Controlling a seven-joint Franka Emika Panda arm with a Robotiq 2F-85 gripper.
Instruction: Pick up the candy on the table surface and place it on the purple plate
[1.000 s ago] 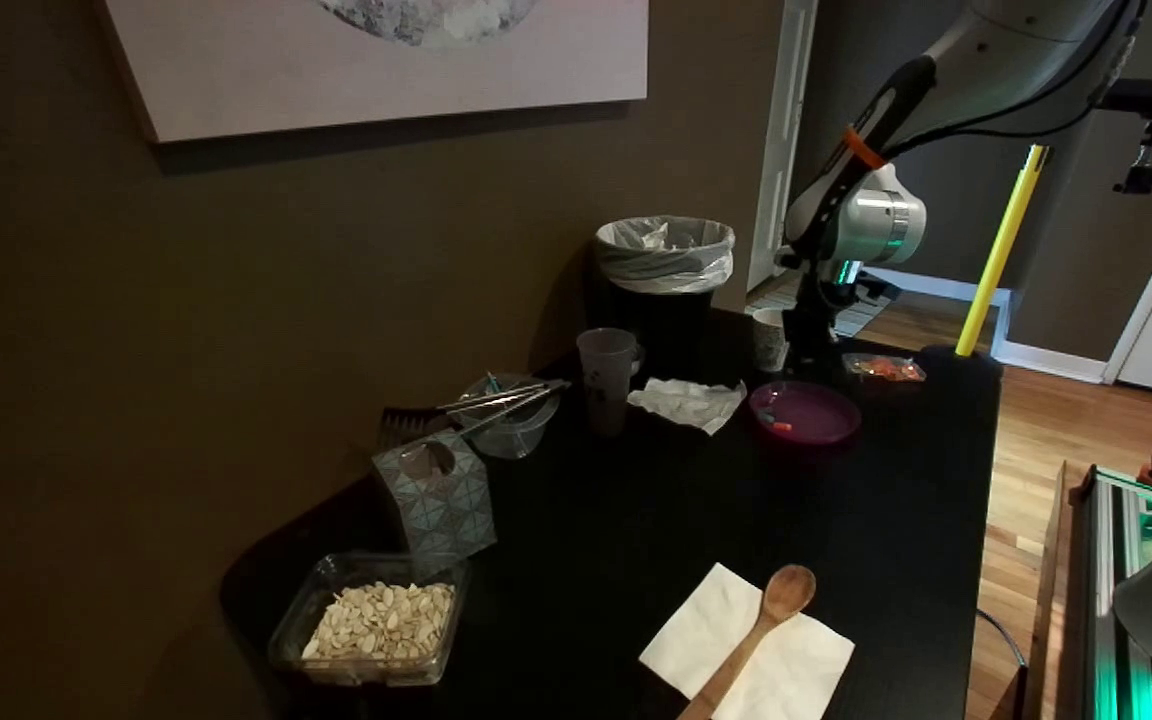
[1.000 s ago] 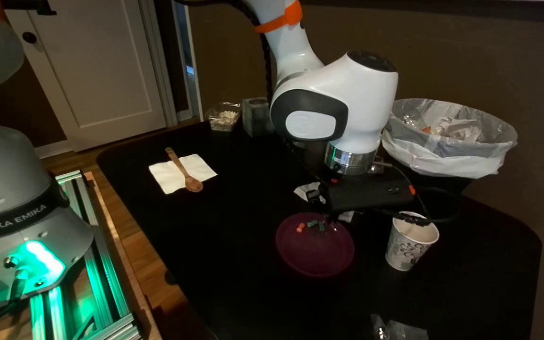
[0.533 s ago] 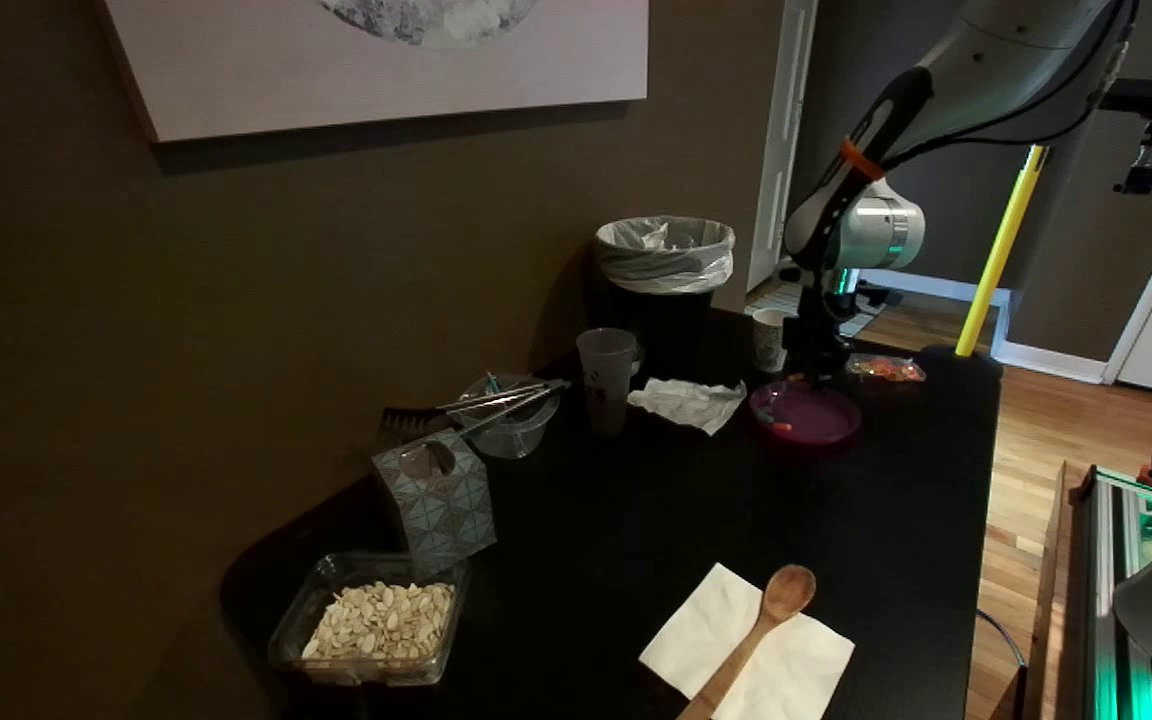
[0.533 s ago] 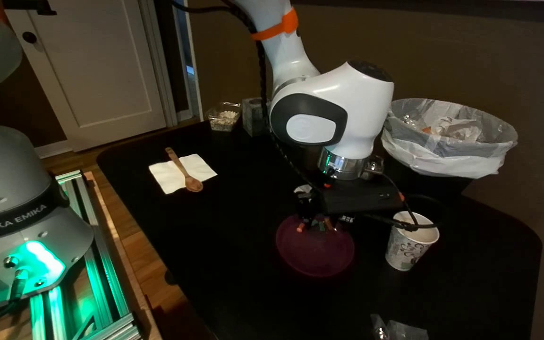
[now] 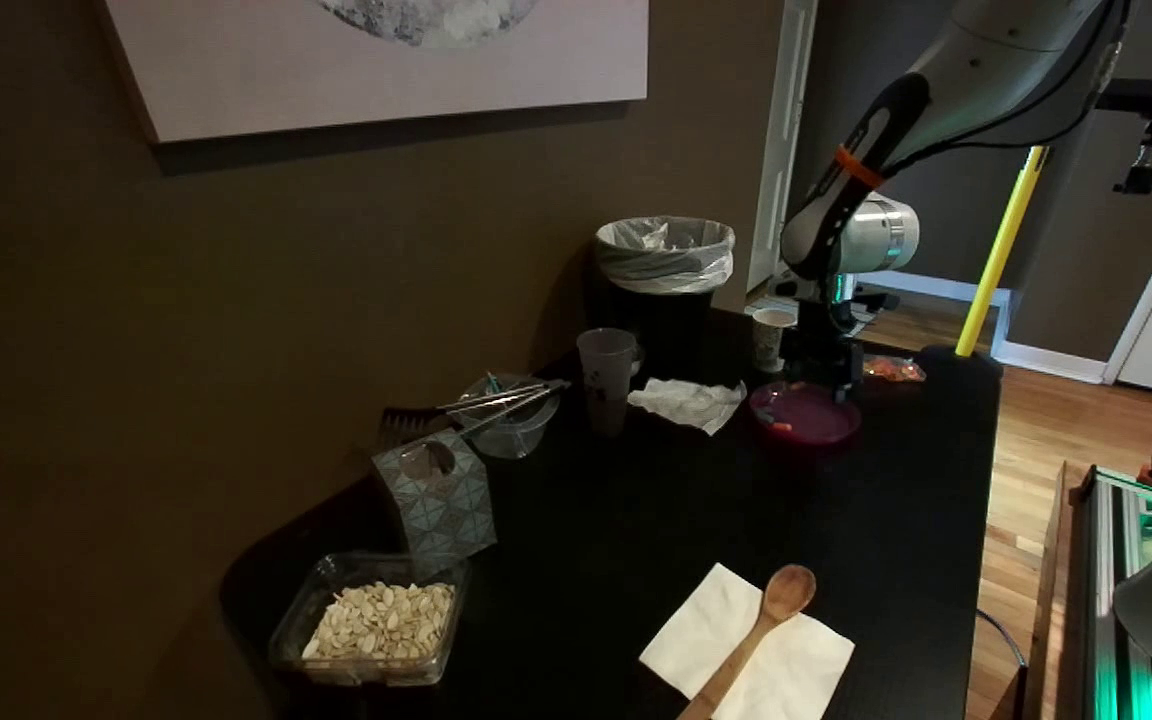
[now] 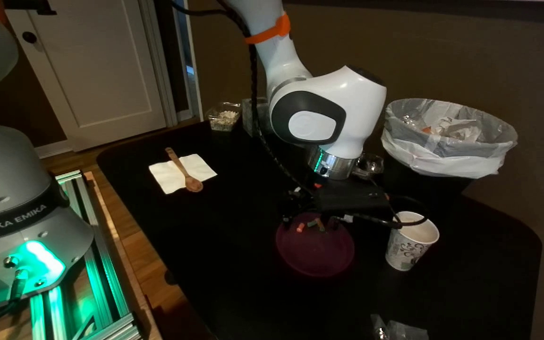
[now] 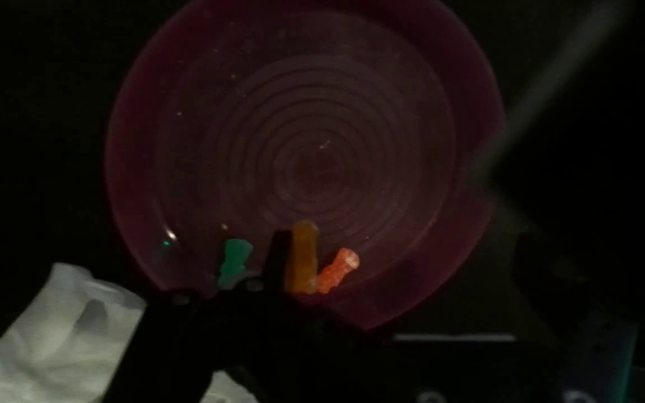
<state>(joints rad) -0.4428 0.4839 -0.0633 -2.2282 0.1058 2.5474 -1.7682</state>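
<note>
The purple plate (image 7: 311, 112) lies on the dark table, with its round floor showing in the wrist view. My gripper (image 7: 401, 252) is over its edge, jaws spread wide apart. A yellow-orange candy (image 7: 303, 257) is right beside the inner side of one finger (image 7: 279, 252); whether it touches that finger I cannot tell. Close by, a red-orange candy (image 7: 340, 270) and a green candy (image 7: 235, 260) rest on the plate. In an exterior view the gripper (image 6: 310, 219) straddles these candies, and the red-orange candy (image 6: 300, 227) shows clearly. Part of the plate is hidden behind the gripper.
A paper cup (image 6: 411, 243) stands near the plate, and a clear packet with orange pieces (image 5: 896, 369) lies beyond it. Crumpled paper (image 5: 688, 402), a plastic cup (image 5: 606, 380) and a lined bin (image 5: 664, 255) are close. A wooden spoon (image 5: 786, 595) lies on a napkin.
The arm has shifted slightly over the plate, and its jaws have opened wide. The yellow-orange candy now shows at the plate beside a finger.
</note>
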